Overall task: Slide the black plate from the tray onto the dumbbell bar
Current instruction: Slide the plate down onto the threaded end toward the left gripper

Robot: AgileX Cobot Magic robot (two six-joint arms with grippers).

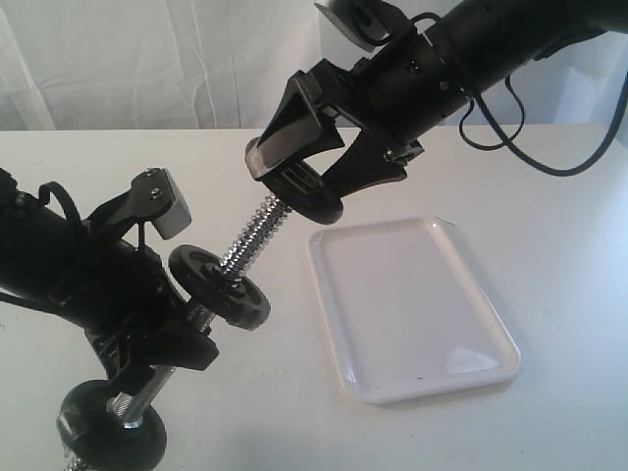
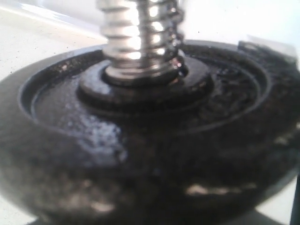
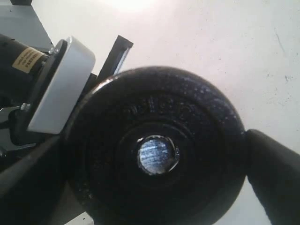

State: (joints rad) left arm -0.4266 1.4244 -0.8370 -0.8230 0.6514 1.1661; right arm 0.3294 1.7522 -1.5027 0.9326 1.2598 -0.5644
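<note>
My right gripper point(image 1: 299, 182) is shut on the black plate point(image 1: 312, 193), holding it by its rim at the upper tip of the dumbbell bar point(image 1: 250, 235). In the right wrist view the bar's end point(image 3: 157, 154) shows inside the hole of the plate point(image 3: 154, 117), with a finger point(image 3: 276, 178) on either side. My left gripper point(image 1: 172, 329) grips the tilted bar between two other black discs point(image 1: 218, 287) point(image 1: 108, 427). The upper disc point(image 2: 150, 140) fills the left wrist view below the threaded bar point(image 2: 140, 33) and hides the fingers. The white tray point(image 1: 412, 304) holds nothing.
The tray lies on a white table point(image 1: 549, 196) to the right of the bar. A white curtain point(image 1: 128, 59) hangs behind. Black cables point(image 1: 510, 137) loop under the right arm. The left arm's silver camera block point(image 1: 169, 206) sits close to the bar.
</note>
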